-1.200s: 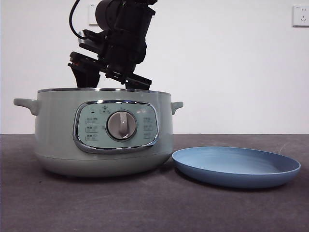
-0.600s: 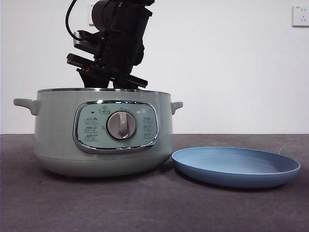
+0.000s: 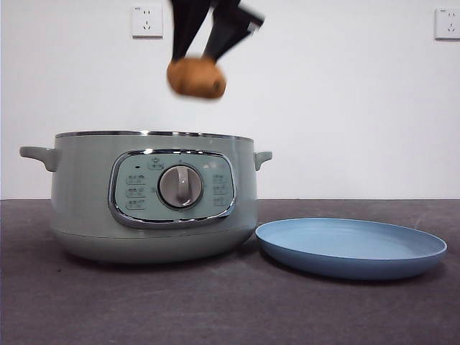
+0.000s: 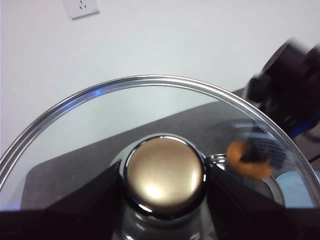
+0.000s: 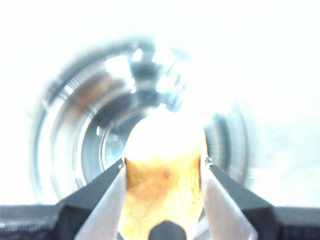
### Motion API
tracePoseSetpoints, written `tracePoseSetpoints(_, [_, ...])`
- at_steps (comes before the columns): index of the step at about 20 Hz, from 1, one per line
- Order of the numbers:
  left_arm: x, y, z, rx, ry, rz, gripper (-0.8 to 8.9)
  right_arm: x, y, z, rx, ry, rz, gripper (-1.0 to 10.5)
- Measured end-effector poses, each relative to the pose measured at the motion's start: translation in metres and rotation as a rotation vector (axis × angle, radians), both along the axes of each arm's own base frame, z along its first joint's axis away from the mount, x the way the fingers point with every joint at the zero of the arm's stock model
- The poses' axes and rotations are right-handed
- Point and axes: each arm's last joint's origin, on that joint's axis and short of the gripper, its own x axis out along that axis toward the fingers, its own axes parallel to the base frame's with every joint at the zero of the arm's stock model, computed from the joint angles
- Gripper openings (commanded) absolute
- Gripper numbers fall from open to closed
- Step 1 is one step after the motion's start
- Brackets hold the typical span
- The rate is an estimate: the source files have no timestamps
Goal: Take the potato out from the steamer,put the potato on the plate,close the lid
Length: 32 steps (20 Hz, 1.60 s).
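Above pale green round steamer [image 3: 151, 194], we're clamping brown oval potato [image 3: 196, 77] in right gripper [image 3: 201, 59]; lifting it up out of the steamer. Left gripper [image 4: 165, 176] clamping glass lid [image 4: 150, 100] knob.

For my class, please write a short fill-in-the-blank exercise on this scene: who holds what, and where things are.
1. The right gripper holds the ____ above the steamer.
2. The left gripper has its fingers shut on the knob of the ____.
3. The blue plate lies on the table beside the steamer and carries ____.
4. The steamer's top is ____, with no cover on it.

Missing words: potato; lid; nothing; open
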Motion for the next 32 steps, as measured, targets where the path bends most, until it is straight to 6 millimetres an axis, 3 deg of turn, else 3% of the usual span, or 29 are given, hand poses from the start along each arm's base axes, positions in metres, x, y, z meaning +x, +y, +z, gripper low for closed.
tracePoseSetpoints(4, [0.043, -0.021, 0.000, 0.026, 0.023, -0.024, -0.08, -0.041, -0.062, 0.070, 0.078, -0.096, -0.056, -0.1])
tracePoseSetpoints(6, [0.061, -0.033, 0.000, 0.012, 0.025, -0.094, -0.08, -0.059, -0.092, 0.090, 0.080, -0.105, -0.099, -0.1])
tracePoseSetpoints(13, [0.112, -0.064, -0.012, -0.018, 0.096, -0.302, -0.08, -0.061, -0.151, 0.112, 0.141, -0.134, -0.312, -0.1])
tracePoseSetpoints(16, [0.124, -0.071, -0.017, -0.015, 0.122, -0.316, -0.08, -0.054, -0.159, 0.107, 0.143, -0.111, -0.366, -0.1])
tracePoseSetpoints(20, [0.125, -0.072, -0.018, -0.018, 0.120, -0.326, -0.08, -0.040, -0.152, 0.074, 0.070, 0.010, -0.376, -0.1])
tracePoseSetpoints(27, [0.125, -0.072, -0.017, -0.021, 0.120, -0.336, -0.08, -0.012, -0.139, -0.043, -0.106, 0.282, -0.390, -0.1])
tracePoseSetpoints(32, [0.125, -0.072, -0.017, -0.021, 0.120, -0.336, -0.08, -0.009, -0.138, -0.118, -0.136, 0.353, -0.415, -0.1])
